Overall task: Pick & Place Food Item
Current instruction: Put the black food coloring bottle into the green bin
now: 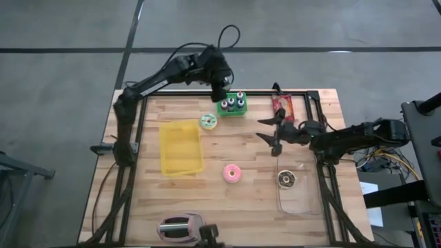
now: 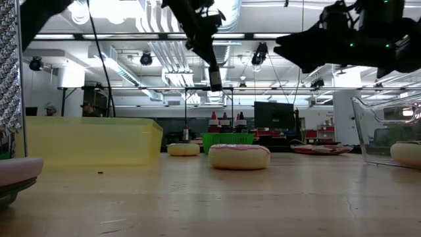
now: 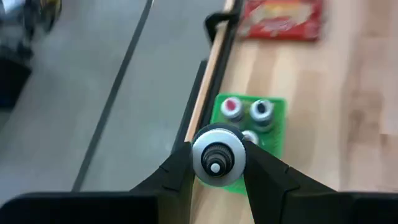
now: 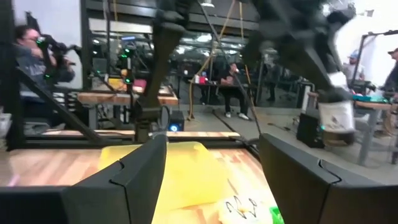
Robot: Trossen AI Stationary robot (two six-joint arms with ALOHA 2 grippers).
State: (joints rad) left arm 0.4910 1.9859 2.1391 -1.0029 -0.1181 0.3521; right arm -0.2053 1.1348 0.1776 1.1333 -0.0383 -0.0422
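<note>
A green rack point(image 1: 232, 105) of small bottles stands at the table's far edge. My left gripper point(image 1: 220, 89) hangs just above it, shut on one small bottle point(image 3: 216, 155), whose round cap faces the wrist camera. The rack point(image 3: 273, 134) shows below with other bottles in it. In the low view the bottle point(image 2: 214, 76) hangs high above the table. My right gripper point(image 1: 270, 136) hovers open over the table's right half with nothing between its fingers, and it faces the yellow tray point(image 4: 186, 168). My left gripper pinches the bottle between its two fingers, one on each side of the round body just under the cap point(image 3: 200, 167). The fingers slant down from the table's left. The bottle is lifted clear of the rack and hangs roughly upright.
A yellow tray point(image 1: 180, 146) lies left of centre. A pale ring-shaped donut point(image 1: 209, 122) lies beside it, and a pink donut point(image 1: 233, 173) sits mid-table. A clear container point(image 1: 303, 196) holds a dark donut point(image 1: 286, 180). A red packet point(image 1: 282, 105) lies far right, a pink-and-grey object point(image 1: 180, 229) at the near edge.
</note>
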